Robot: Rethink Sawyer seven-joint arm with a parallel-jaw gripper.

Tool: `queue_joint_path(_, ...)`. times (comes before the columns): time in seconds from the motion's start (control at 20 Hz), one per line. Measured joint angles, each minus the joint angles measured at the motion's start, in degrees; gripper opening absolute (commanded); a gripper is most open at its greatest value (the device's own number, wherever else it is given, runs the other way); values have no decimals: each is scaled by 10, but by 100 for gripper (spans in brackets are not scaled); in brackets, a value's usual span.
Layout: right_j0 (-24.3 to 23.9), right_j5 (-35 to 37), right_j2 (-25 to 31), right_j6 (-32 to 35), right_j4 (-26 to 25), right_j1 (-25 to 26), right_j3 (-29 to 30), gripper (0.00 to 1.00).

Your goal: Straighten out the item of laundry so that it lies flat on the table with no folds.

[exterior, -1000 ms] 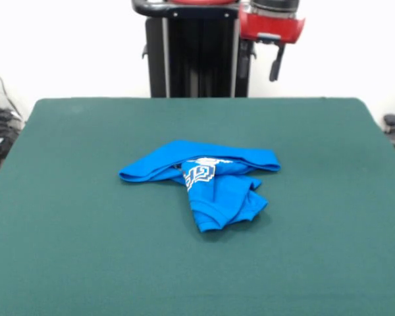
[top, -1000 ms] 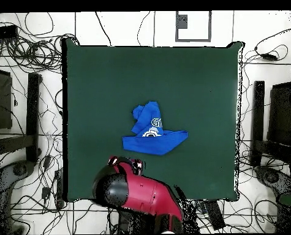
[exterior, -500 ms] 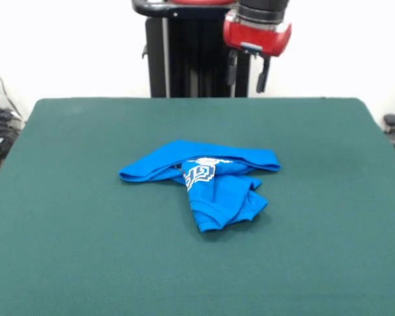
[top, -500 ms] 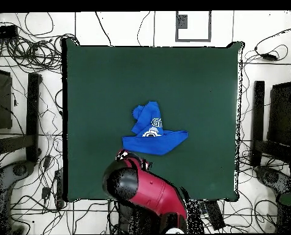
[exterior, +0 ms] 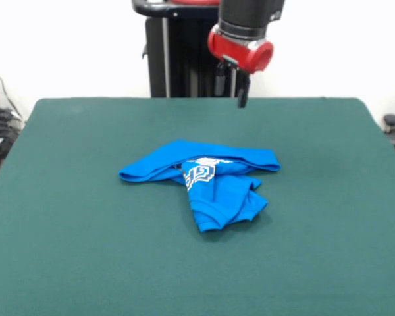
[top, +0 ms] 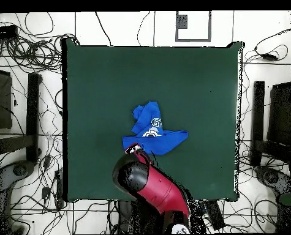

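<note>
A: Where's your bright blue crumpled fabric garment [exterior: 201, 181]?

B: Mid-table on the dark green felt table [exterior: 66, 250], long band running crosswise. Your red-and-black gripper [exterior: 230, 84] hangs open, empty, above its far side; you'd come down and nearer.

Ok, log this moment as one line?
shirt: crumpled, folded over, mid-table | gripper: open, empty, above table's far side, not touching shirt | step: no grasp yet
</note>
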Motion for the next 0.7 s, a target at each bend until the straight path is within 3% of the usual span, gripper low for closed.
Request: queue_joint_path(0.7, 31, -23, -17, 55, 20, 30, 0, 100)
